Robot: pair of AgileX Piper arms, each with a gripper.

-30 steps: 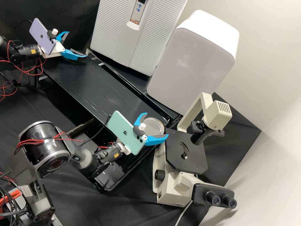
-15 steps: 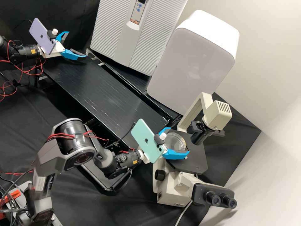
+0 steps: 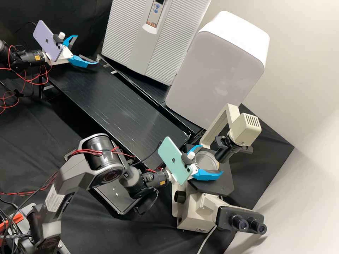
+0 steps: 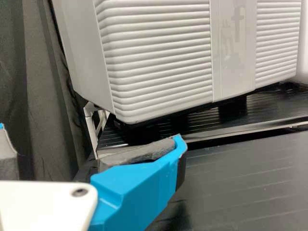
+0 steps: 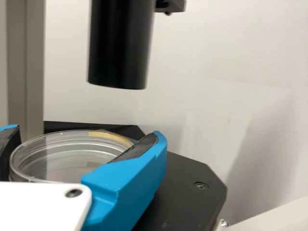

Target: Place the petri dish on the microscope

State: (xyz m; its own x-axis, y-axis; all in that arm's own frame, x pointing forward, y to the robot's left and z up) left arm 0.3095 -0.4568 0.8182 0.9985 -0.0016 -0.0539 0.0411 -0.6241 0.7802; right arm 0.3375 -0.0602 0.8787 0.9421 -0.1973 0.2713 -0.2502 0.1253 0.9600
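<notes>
While the right gripper (image 3: pixel 212 158) is at the microscope (image 3: pixel 196 213), it grasps the petri dish (image 3: pixel 206 163) by its sides, one blue finger on either side of the wall. Dish position: over the microscope's black stage (image 3: pixel 222 187), near the black tube (image 3: pixel 222 155) of the microscope's lamp column; in the right wrist view the tube's lower end stands higher than the dish. Whether the dish's base touches the microscope's stage, cannot tell.

Dish, observed: round, clear, low-walled, roughly level with the microscope's stage. A tan patch (image 5: pixel 108 136) shows along part of the rim. Contents: the interior looks transparent and pale; whether it holds a clear liquid or medium, cannot tell.

Left gripper (image 3: pixel 87 49): well apart from the microscope, beyond the far end of the black bench surface (image 3: pixel 116 102); fingers spread wide, grasping nothing.

Larger enclosures: a white box (image 3: pixel 215 74) with rounded corners stands just behind the microscope, closed on the sides seen, contents hidden. A ribbed grey-white cabinet (image 3: pixel 127 38) with a small control panel (image 3: pixel 157 10) stands farther from the microscope than the box; its contents are hidden also.
</notes>
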